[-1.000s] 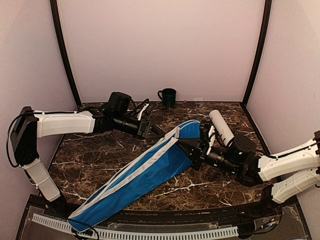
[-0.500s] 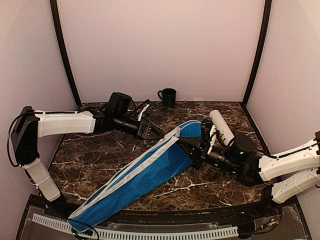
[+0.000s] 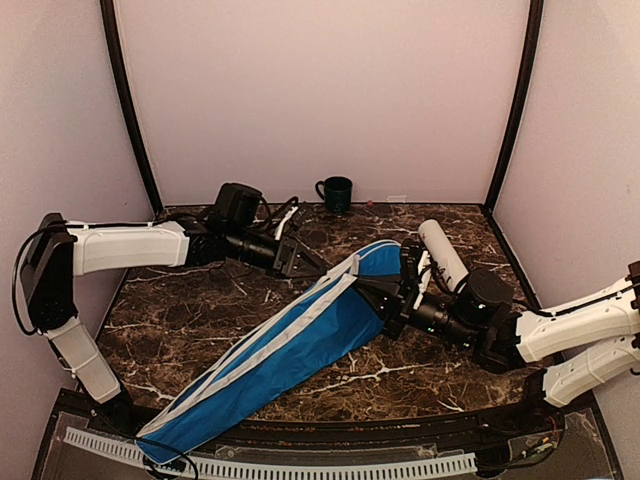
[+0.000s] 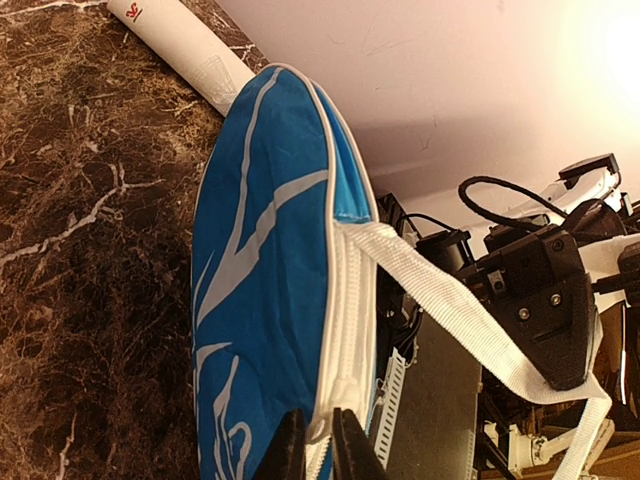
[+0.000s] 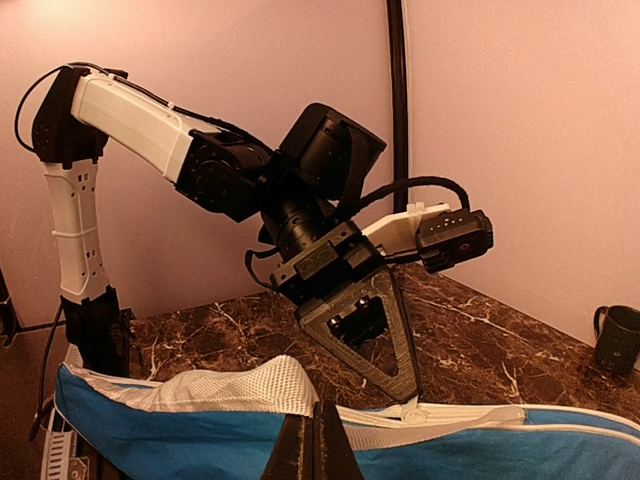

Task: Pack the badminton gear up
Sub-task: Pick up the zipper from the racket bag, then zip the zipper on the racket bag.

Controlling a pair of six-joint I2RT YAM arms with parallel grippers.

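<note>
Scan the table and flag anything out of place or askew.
The dark green mug at the back edge of the table is no badminton gear. The blue racket cover lies slantwise, its narrow end past the near edge. The white tube lies outside it, at the right.

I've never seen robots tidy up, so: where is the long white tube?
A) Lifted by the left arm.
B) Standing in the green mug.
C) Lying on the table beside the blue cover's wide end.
C: the white tube lies on the marble table, right beside the blue cover at its wide end.
</note>
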